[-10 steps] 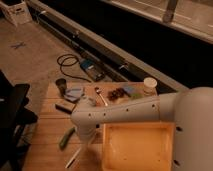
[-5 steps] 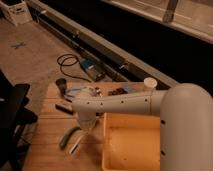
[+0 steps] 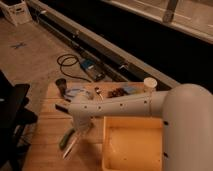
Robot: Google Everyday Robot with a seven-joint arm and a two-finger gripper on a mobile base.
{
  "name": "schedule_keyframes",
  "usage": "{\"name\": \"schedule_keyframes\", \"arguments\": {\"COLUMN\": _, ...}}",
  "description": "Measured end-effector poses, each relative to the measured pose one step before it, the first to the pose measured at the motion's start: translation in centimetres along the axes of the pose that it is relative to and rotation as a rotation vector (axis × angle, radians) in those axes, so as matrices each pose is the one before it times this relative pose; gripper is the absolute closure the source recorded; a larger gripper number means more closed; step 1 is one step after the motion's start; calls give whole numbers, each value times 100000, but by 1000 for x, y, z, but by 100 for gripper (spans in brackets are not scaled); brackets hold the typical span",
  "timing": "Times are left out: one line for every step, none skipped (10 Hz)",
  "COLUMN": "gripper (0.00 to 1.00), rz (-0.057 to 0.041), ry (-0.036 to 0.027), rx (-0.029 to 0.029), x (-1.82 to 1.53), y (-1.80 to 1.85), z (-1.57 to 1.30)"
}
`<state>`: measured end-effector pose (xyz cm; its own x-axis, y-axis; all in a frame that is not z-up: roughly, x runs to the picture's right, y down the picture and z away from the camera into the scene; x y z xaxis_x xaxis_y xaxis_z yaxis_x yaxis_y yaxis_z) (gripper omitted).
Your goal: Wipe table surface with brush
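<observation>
**Arm Low Over the Brush, Beside the Yellow Tub**

We take the yellow tub [image 3: 134, 145] as our landmark. It sits on the near right part of the table surface [image 3: 47, 142], and everything that matters lies just to its left.

The white arm [image 3: 125, 105] reaches across above the tub's far rim and bends down at its left end. There the gripper [image 3: 81, 129] hangs low over the planks, just left of the tub's left wall. It is clenched.

The brush [image 3: 72, 145] is held in the gripper left of the tub, over the bare wood. Its long axis runs diagonally: the near end points toward the table's near left, and the far end climbs back toward the gripper, under which it vanishes. Which end carries the head we cannot make out. The green vegetable [image 3: 66, 138] lies just beside it on the side away from the tub, roughly parallel, perhaps touching.

To do this step well, we judge that the arm should keep gripping the handle alone, squarely across that diagonal, and leave the vegetable out of the pinch. The sweep should then run away from the tub over open planks — not toward the clutter past the tub's far left corner.
</observation>
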<state>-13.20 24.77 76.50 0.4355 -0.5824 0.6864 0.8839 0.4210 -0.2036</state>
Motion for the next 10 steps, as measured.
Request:
{"name": "schedule_keyframes", "arguments": {"gripper": 100, "rz": 2058, "ry": -1278, "rx": 415, "x": -1379, "y": 770, "z": 38}}
{"name": "schedule_keyframes", "arguments": {"gripper": 100, "rz": 3300, "ry": 53, "rx": -942, "x": -830, "y": 1248, "z": -97}}
{"name": "schedule_keyframes", "arguments": {"gripper": 100, "rz": 2824, "ry": 578, "rx": -1232, "x": -271, "y": 1236, "z": -102}}
{"name": "schedule_keyframes", "arguments": {"gripper": 100, "rz": 3646, "ry": 1240, "rx": -1327, "x": 395, "y": 1684, "z": -297}}
{"name": "schedule_keyframes", "arguments": {"gripper": 100, "rz": 2876, "ry": 1364, "rx": -1417, "x": 1078, "y": 1444, "z": -230}}
{"name": "schedule_keyframes", "arguments": {"gripper": 100, "rz": 1533, "ry": 1176, "rx": -1106, "x": 1018, "y": 702, "z": -141}}
{"name": "schedule_keyframes", "arguments": {"gripper": 100, "rz": 866, "ry": 1211, "rx": -227, "x": 1368, "y": 23, "z": -182}}
{"name": "schedule_keyframes", "arguments": {"gripper": 100, "rz": 108, "ry": 1704, "rx": -435, "x": 1738, "y": -657, "z": -135}}
{"name": "schedule_keyframes", "arguments": {"gripper": 100, "rz": -444, "ry": 1012, "rx": 136, "x": 1401, "y": -1024, "z": -40}}
{"name": "schedule_keyframes", "arguments": {"gripper": 100, "rz": -1518, "ry": 843, "rx": 1006, "x": 1249, "y": -1505, "z": 19}}
